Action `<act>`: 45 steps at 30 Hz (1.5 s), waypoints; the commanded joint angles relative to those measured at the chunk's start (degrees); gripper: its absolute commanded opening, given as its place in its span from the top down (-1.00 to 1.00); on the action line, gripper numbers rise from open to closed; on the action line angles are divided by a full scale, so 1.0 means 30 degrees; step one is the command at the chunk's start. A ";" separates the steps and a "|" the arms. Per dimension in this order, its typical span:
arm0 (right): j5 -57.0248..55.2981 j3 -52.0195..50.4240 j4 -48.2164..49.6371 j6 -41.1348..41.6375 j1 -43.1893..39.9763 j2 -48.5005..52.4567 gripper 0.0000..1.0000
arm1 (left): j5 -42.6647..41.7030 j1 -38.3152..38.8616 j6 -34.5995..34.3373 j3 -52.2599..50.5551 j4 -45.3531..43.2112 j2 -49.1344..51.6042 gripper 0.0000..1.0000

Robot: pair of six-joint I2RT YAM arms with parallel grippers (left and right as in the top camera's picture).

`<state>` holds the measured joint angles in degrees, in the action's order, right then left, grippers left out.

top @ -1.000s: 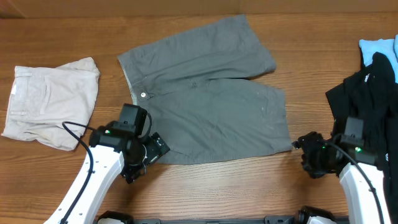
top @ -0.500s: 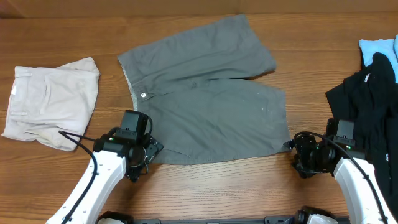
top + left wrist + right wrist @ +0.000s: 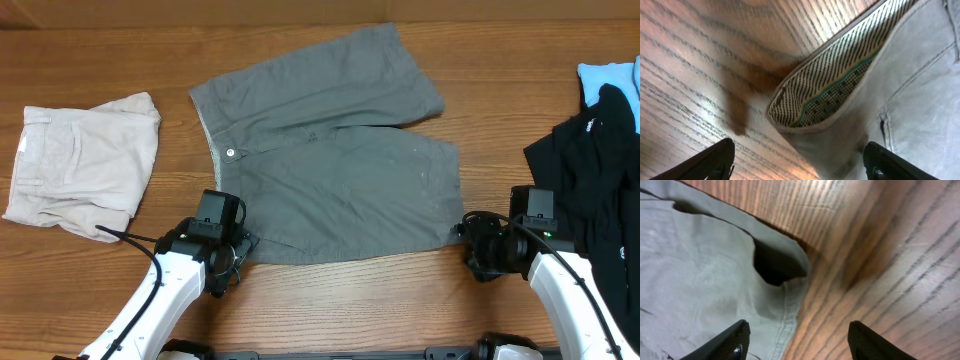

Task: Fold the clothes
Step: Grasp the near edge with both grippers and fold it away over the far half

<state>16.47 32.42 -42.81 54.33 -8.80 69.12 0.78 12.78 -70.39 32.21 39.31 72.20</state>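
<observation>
The grey shorts [image 3: 330, 160] lie spread flat mid-table, waistband to the left, legs to the right. My left gripper [image 3: 240, 252] is open at the near waistband corner; the left wrist view shows that corner [image 3: 840, 95] with its striped pale lining between the open fingers [image 3: 797, 162]. My right gripper [image 3: 467, 240] is open at the near leg's hem corner; the right wrist view shows the hem [image 3: 790, 300] lying between its fingers [image 3: 800, 342]. Neither holds cloth.
Folded cream-white shorts [image 3: 80, 165] lie at the left. A black garment [image 3: 590, 170] and a light-blue one [image 3: 605, 75] are piled at the right edge, beside my right arm. Bare wood table [image 3: 400, 300] runs along the front.
Both grippers have moved lower toward the shorts: the left to the waistband corner, the right to the hem corner. The shorts have not moved.
</observation>
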 commanded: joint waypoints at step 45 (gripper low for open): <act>-0.3162 0.8706 -0.4685 -0.4408 -0.0517 -0.3169 0.93 | 0.0058 0.0124 0.6339 0.5100 0.9901 -0.6018 0.92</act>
<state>11.14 51.99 -56.29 46.04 -9.72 63.18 -0.45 12.80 -55.22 45.32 66.13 59.46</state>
